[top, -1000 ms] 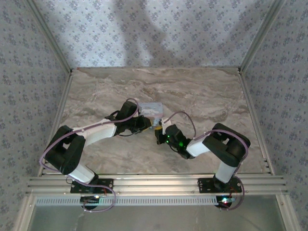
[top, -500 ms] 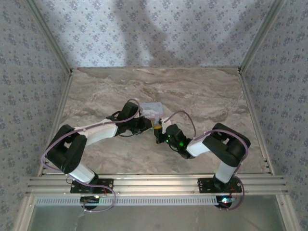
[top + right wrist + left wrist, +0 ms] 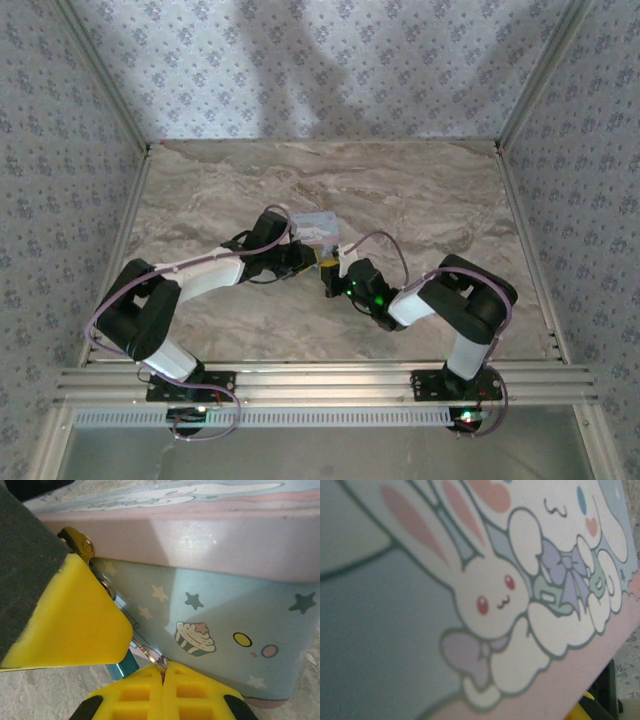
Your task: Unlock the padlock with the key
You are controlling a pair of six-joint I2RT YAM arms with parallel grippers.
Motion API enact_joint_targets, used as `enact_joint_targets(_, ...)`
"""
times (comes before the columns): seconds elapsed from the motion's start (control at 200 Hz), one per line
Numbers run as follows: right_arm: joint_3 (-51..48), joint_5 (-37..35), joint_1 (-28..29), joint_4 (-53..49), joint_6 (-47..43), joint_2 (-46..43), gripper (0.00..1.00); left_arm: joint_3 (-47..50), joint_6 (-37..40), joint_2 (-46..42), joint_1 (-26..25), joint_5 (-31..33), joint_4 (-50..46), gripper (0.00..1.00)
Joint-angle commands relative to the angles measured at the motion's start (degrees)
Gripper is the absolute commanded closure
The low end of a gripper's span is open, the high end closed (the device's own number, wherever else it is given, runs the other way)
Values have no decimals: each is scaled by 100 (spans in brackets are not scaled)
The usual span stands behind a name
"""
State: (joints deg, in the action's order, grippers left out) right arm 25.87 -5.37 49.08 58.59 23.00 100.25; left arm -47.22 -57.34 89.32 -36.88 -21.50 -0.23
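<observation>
Pale-blue tin (image 3: 225, 605) closed; right claw (image 3: 162, 674) pinching key (image 3: 145, 653) beside padlock (image 3: 123, 669).

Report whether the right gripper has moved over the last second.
No. In the top view the right gripper stays at the near corner of the tin, on the same spot against the marble veins of the table.

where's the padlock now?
Right wrist view, lower left: padlock against the tin box wall, just left of the right gripper, half hidden.

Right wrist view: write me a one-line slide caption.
Right gripper pinches the thin key beside the teal padlock, against the star-printed front of the pale blue tin.
</observation>
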Motion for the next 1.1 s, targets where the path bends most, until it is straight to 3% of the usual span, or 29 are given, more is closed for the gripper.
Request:
enact_joint_targets(0.0, -206, 360, -127, 950, 283, 224, 100, -215, -84, -90, -31, -155, 85, 86)
enact_joint_targets(0.255, -328, 807, -311, 1690, 503, 558, 100, -226, -119, -85, -33, -217, 97, 86)
enact_joint_targets(0.7, -543, 644, -286, 1225, 437, 523, 100, -296, -76, -185, 64, -188, 24, 86)
enact_joint_targets(1.094, -547, 946, -293, 1154, 464, 478, 100, -333, 112, -214, 110, -179, -152, 86)
